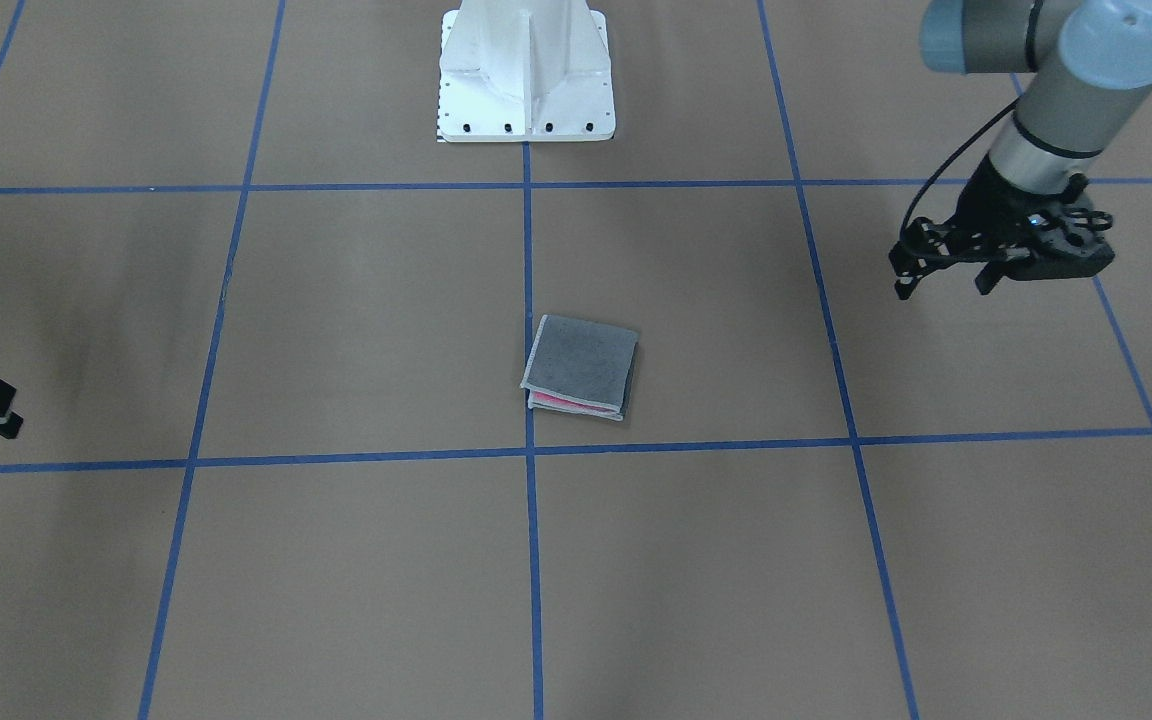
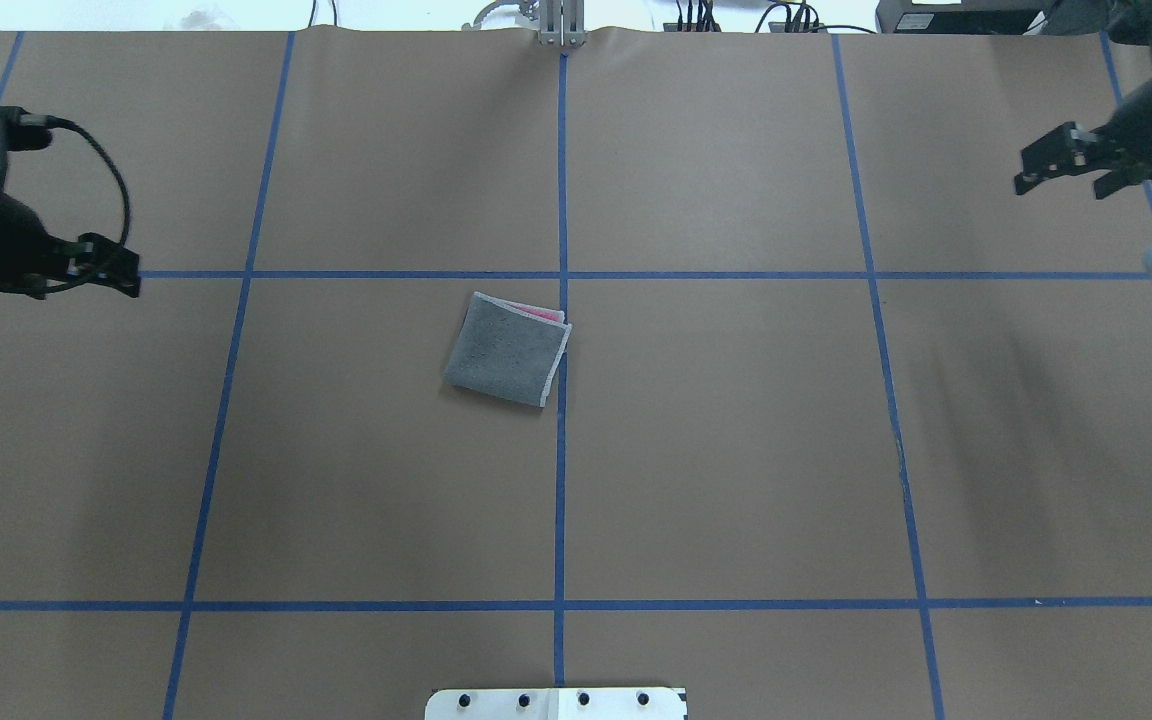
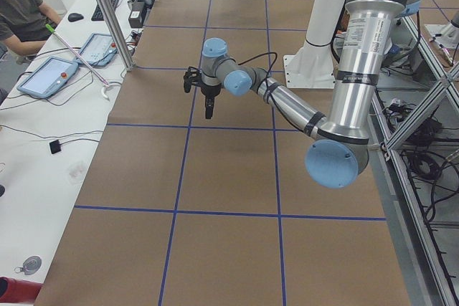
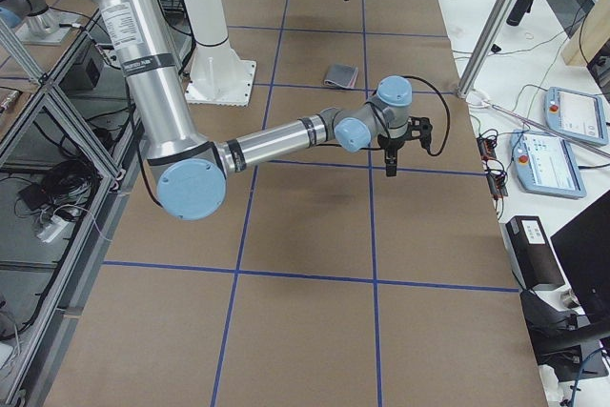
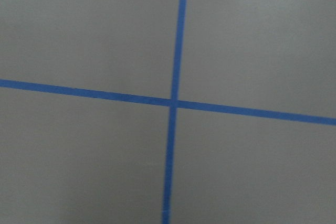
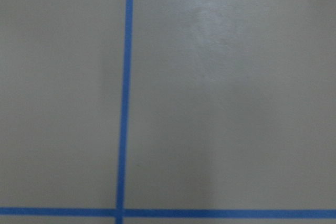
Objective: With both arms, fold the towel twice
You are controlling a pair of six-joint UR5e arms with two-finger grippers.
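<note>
Since the towel [image 1: 581, 366] lies folded small at mid-bench [image 1: 336, 560], grey face up, pink peeping at one edge, both folds look done, so left arm [image 1: 1056, 110] and right arm [image 4: 276, 145] hang well clear, jaws spread, empty

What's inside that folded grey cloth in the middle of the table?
A thin pink strip peeks out along one edge of the cloth, between grey layers. The top layer covers the rest of the inside, so nothing more shows.
</note>
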